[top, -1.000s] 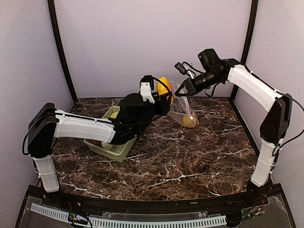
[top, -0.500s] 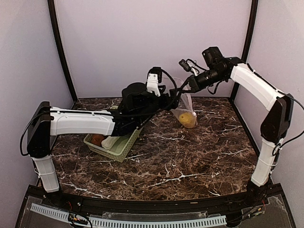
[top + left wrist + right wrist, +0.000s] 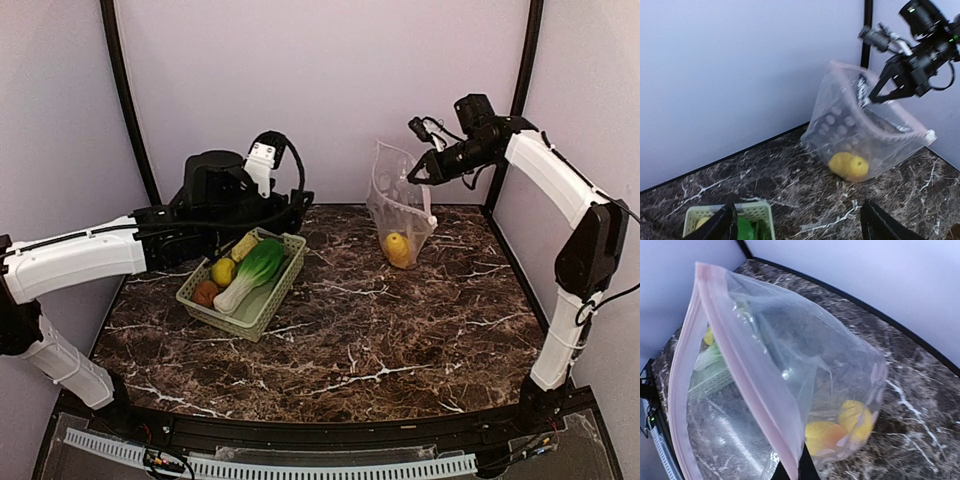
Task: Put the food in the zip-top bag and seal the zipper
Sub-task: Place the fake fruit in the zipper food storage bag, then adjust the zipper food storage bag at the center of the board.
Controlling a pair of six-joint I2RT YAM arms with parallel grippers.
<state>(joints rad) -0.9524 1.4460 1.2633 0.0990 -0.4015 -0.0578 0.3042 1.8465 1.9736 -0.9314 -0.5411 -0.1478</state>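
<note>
two yellow pieces [image 3: 397,247] bagged; right gripper [image 3: 415,178] pinching bag [image 3: 395,200], left gripper [image 3: 800,220] wide, empty; bok choy [image 3: 252,270], potato [image 3: 205,293] in basket [image 3: 270,310]; zipper [image 3: 746,371] unsealed.

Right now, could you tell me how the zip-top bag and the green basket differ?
The zip-top bag is held up open by the right gripper; the basket rests on the table. The bag holds only yellow food; the basket also holds the bok choy. The bag is clear, the basket latticed green. Both contain toy food.
</note>
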